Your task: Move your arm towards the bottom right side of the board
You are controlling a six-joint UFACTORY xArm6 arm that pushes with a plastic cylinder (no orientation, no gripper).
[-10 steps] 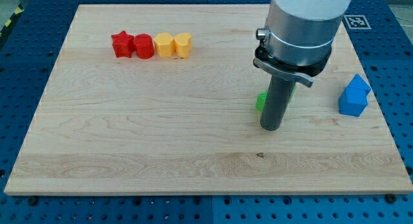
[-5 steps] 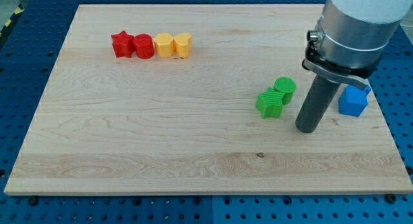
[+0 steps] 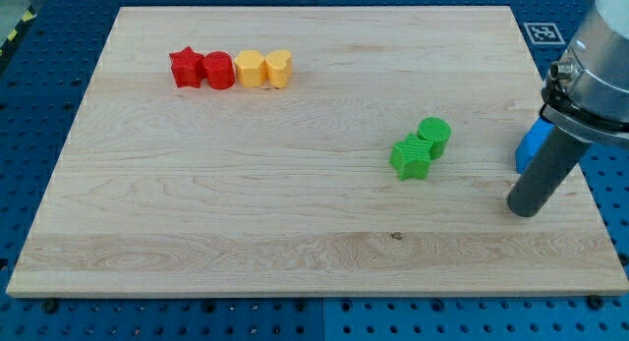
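A wooden surface (image 3: 246,233) is seen resting on a blue pegboard base (image 3: 29,76). At the view's upper left, four blocks are set in a close row: a red star block (image 3: 184,67), a red rounded block (image 3: 218,71) touching it, a yellow block (image 3: 250,69) of unclear faceted shape, and a yellow heart-like block (image 3: 279,68) at the row's right end.

Right of centre, a green star block (image 3: 411,156) is recorded, with a green cylinder block (image 3: 434,136) touching it on its upper right.

At the view's right edge, a blue block (image 3: 532,144) is partly hidden behind the rod; its shape cannot be made out. My tip (image 3: 524,211) is placed on the surface just below this blue block, towards the view's lower right, well apart from the green pair. No jaws are fitted to the end effector: it is a plain dark rod, so no opening or closing state applies. A printed marker (image 3: 543,31) is noted off the surface's upper right corner.
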